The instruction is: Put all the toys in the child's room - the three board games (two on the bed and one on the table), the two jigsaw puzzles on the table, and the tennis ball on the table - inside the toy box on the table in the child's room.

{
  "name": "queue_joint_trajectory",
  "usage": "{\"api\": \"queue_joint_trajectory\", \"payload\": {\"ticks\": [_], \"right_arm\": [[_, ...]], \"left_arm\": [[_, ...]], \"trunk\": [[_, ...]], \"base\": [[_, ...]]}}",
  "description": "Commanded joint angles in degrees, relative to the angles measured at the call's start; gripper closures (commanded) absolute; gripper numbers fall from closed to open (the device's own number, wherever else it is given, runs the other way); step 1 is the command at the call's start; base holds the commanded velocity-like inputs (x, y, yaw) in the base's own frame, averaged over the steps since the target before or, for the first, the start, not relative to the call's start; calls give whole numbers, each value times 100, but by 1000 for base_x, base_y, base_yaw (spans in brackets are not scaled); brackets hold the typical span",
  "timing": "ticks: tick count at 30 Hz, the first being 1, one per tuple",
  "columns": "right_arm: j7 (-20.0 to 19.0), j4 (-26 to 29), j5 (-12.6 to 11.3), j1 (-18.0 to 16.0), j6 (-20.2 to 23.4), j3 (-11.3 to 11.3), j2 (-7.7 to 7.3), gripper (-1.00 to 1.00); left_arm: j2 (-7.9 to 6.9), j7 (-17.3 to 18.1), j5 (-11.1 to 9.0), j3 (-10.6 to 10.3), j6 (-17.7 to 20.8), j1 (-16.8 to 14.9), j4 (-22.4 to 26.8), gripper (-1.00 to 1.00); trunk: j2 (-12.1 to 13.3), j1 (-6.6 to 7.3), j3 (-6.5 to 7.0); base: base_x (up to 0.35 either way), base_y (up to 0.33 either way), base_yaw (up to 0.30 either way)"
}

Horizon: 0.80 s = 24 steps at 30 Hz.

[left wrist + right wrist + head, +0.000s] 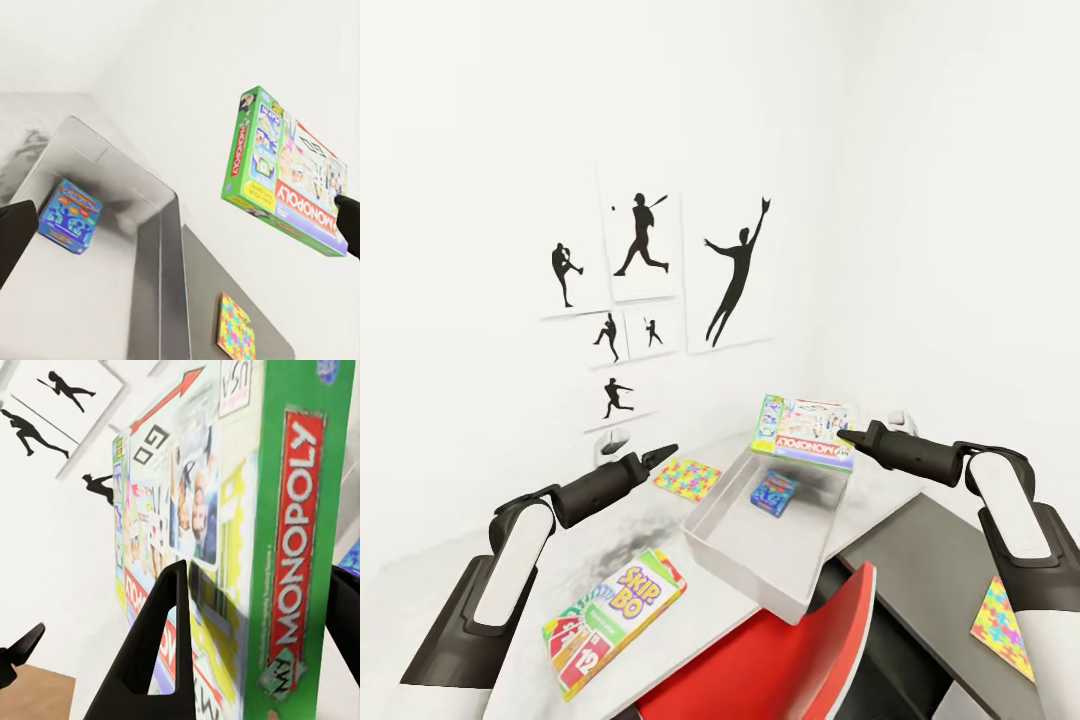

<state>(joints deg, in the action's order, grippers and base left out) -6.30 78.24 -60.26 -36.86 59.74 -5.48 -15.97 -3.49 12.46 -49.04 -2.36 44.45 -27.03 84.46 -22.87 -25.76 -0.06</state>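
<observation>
Task partly done, by my read: one of six toys in. The toy box [710, 535] on the counter [610, 545] held just the small blue board game [773, 491], flat on its floor, below and between the two pincers. Right pincer [847, 436] was clamped on the Monopoly box [807, 431], held in air above the bin's far end, not yet released. Left pincer [666, 454] hung apart from everything; whether open or closed, can't tell. Left to go: the Skip-Bo box [615, 620] on the counter behind the left pincer, one jigsaw puzzle [687, 477] just beyond that pincer's tip, another jigsaw puzzle [1002, 628] on the darker section under the right arm. Tennis ball not spotted.
</observation>
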Motion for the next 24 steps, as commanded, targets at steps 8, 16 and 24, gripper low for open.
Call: {"api": "queue_joint_trajectory", "payload": {"ticks": [8,16,24], "right_arm": [[-64,75,50,2,26,13,5,100],[-83,95,58,32,26,45,9,100],[-70,90,65,33,26,30,22,100]], "left_arm": [[-3,24,-23,1,21,-2,0,-100],[-8,29,-23,4,20,2,5,-100],[-9,34,-22,6,20,4,13,-100]], "trunk": [[-4,-2,-2],[-4,-2,-2],[-4,-2,-2]], "base": [[-120,33,-17],[-71,141,-3],[-8,19,0]]}}
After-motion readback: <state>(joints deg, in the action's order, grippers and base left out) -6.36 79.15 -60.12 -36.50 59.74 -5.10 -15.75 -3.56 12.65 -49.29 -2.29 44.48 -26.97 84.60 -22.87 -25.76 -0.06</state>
